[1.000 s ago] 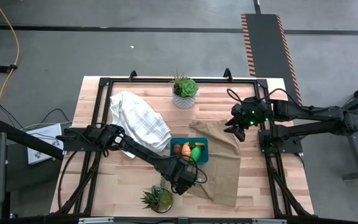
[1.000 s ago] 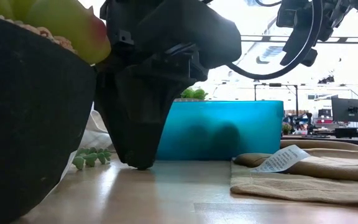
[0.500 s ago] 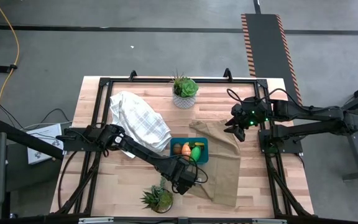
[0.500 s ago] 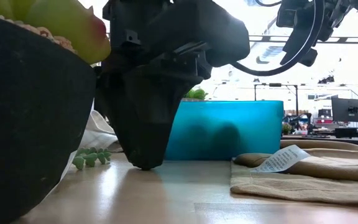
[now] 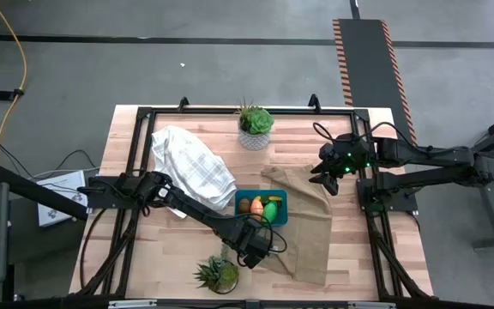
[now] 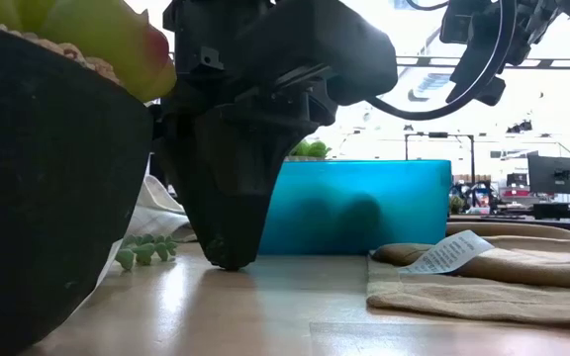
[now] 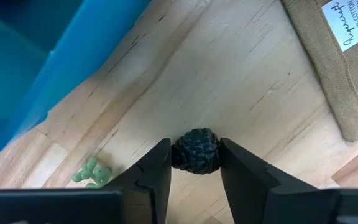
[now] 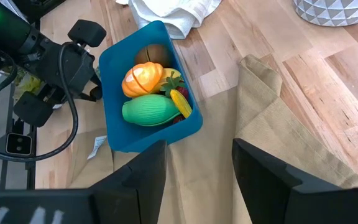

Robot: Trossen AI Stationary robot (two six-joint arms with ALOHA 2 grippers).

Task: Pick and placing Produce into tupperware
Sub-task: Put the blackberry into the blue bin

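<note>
Wooden boards made up your work surface (image 5: pixel 170 240), with a white cloth (image 5: pixel 192 167) lying toward the left and a tan cloth (image 5: pixel 307 225) spread toward the right.

You had the left gripper (image 7: pixel 195 163) down at the table, between the front potted plant (image 5: pixel 216 274) and the tupperware (image 5: pixel 261 206). Its fingers (image 7: pixel 156 171) stood either side of a small dark bumpy berry (image 7: pixel 195 150), pressed against it or very nearly so; I could not tell whether the grip had fully taken. The low approach made sense, since the piece sat flat on bare wood just beside the container's wall. A little green cluster (image 7: pixel 91 171) lay near it, outside the jaws.

Next along, the tupperware sat partly on the tan cloth and already held a brown round piece (image 8: pixel 151 55), an orange piece (image 8: pixel 143 79), a bright green piece (image 8: pixel 148 111) and a sliver of yellow (image 8: pixel 181 102).

Your right gripper (image 5: pixel 326 182) hung well apart from the box over the tan cloth's far edge, jaws apart and empty, probably parked to keep the container watched and the lane clear.
</note>
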